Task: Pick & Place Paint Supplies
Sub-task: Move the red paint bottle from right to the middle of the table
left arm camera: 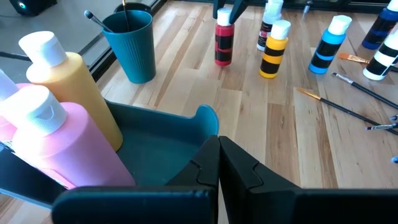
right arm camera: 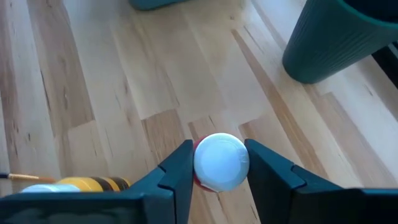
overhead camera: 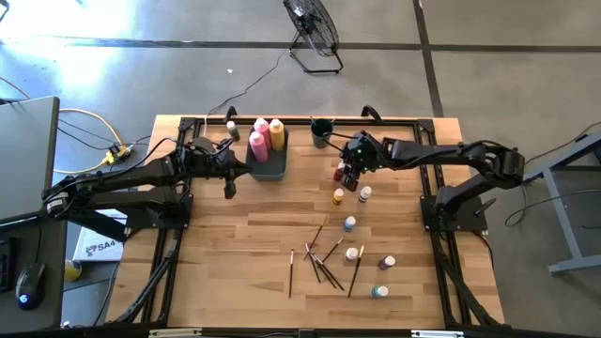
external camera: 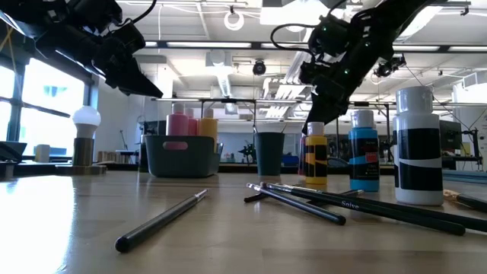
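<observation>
High view: the right gripper (overhead camera: pixel 350 172) reaches over the back half of the wooden table (overhead camera: pixel 235 253), directly above a red paint bottle (overhead camera: pixel 342 174) that is upright near a dark teal cup (overhead camera: pixel 322 130). In the right wrist view its two fingers (right arm camera: pixel 177 171) sit on either side of that bottle's white cap (right arm camera: pixel 221 161), narrowed against it, with the bottle's base a little off the wood. The left gripper (overhead camera: pixel 228 184) hangs beside a dark bin (overhead camera: pixel 270 169) at the table's back, its fingers pressed together and holding nothing; the left wrist view looks past them into the bin.

The bin holds two tall pink squeeze bottles (overhead camera: pixel 257 144) and a yellow squeeze bottle (overhead camera: pixel 276 133), all upright. A brush handle stands in the teal cup. In front of the red bottle, a yellow paint bottle (overhead camera: pixel 338 196) and a white-capped black-banded bottle (overhead camera: pixel 364 194) stand near each other, and a blue one (overhead camera: pixel 349 223) stands farther forward. Toward the table's front, several thin paintbrushes (overhead camera: pixel 324 255) lie crossed in a loose scatter, with one more brush (overhead camera: pixel 291 272) apart on their left. More small bottles (overhead camera: pixel 385 264) stand or lie on the right of the brushes. A white knob on a tan base (external camera: pixel 85 137) stands by the bin's left.
</observation>
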Controlling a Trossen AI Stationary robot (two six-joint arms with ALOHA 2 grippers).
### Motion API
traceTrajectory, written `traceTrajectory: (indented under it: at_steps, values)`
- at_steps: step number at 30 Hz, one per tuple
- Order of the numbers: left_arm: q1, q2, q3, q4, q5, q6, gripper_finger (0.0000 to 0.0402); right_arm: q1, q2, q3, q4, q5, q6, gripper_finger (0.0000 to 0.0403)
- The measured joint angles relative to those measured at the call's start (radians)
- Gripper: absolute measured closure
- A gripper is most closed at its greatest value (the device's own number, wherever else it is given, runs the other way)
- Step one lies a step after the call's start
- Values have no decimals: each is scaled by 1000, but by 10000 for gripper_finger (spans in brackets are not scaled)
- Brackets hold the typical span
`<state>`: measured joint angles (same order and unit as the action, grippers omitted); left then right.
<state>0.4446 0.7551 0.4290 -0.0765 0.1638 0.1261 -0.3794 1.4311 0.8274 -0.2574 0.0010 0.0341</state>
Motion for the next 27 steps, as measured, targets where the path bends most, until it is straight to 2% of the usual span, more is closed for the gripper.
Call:
traceTrajectory:
  at_steps: [15, 20, 27]
  values:
    - [0, 0, 0, 7, 0, 0, 402, 3, 0, 62, 0, -1, -2, 282]
    - [0, 0, 0, 25, 0, 0, 402, 33, 0, 78, -1, 45, -2, 282]
    - [0, 0, 0, 30, -3, 2, 402, 73, 0, 121, 0, 48, 13, 284]
